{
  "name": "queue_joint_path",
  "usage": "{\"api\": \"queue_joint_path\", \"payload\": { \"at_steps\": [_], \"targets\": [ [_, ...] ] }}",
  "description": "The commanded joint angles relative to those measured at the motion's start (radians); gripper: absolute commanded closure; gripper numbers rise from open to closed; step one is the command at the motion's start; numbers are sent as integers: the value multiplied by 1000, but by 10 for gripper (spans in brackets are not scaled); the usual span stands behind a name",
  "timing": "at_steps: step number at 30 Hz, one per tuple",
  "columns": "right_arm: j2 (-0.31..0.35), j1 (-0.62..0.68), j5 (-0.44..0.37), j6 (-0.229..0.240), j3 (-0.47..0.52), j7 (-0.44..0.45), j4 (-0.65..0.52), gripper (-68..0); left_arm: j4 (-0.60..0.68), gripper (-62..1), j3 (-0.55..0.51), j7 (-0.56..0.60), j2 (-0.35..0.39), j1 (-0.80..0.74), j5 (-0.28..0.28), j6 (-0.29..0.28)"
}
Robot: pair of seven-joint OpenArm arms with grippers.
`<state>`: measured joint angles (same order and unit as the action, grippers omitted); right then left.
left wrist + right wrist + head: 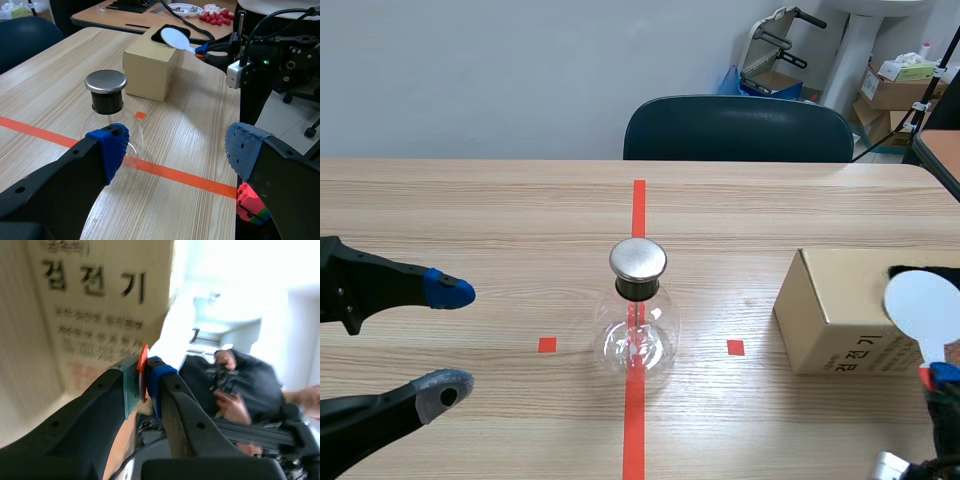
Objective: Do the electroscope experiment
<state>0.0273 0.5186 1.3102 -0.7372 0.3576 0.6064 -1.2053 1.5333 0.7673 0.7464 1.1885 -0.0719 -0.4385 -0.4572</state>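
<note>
Left hand (448, 340) of a two-armed robot is held well above a light wooden table (500, 210), its two blue-padded fingers spread wide apart and gripping nothing. Ahead of that hand stands the task's piece, a clear glass-flask electroscope (638, 305) with a round silver metal cap and a black stopper. It stands upright on the orange-red tape line, apart from both fingertips. From the left wrist camera it sits just past one pad, which hides part of the glass.

Right hand (146, 377) is clamped tight on the thin orange-red handle of a flat white round paddle (923, 305). The handle is pinched between the pads and the disc is held up ahead of the fingers. A brown cardboard box (825, 300) with dark printed lettering on its side stands just beside that hand and behind the disc. Whether disc and box touch cannot be told. The box lies between the right hand and the electroscope, well apart from the flask. Beyond the table's far edge, opposite both hands, a dark blue chair (740, 130) is pushed in.
</note>
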Motion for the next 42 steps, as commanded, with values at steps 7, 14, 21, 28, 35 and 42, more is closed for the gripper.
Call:
{"api": "queue_joint_path", "payload": {
  "at_steps": [7, 14, 21, 28, 35, 42],
  "targets": [
    [-6, 39, -7, -46, 4, -349, -10, -6, 13, -433, -6, 20, 3, 3, -6, -2],
    [-5, 30, 15, -46, 2, -87, -11, -6, 13, -433, -6, 20, 3, 3, -6, -2],
    [-6, 30, 6, -46, 2, -181, -11, -6, 13, -433, -6, 20, 3, 3, -6, -2],
    [-5, 29, 20, -46, 2, -292, -11, -6, 13, -433, -6, 20, 3, 3, -6, -2],
    [-5, 27, 21, -46, 2, -96, -12, -6, 13, -433, -6, 20, 3, 3, -6, -2],
    [-5, 28, 21, -46, 2, -352, -12, -6, 13, -433, -6, 20, 3, 3, -6, -2]
  ]
}}
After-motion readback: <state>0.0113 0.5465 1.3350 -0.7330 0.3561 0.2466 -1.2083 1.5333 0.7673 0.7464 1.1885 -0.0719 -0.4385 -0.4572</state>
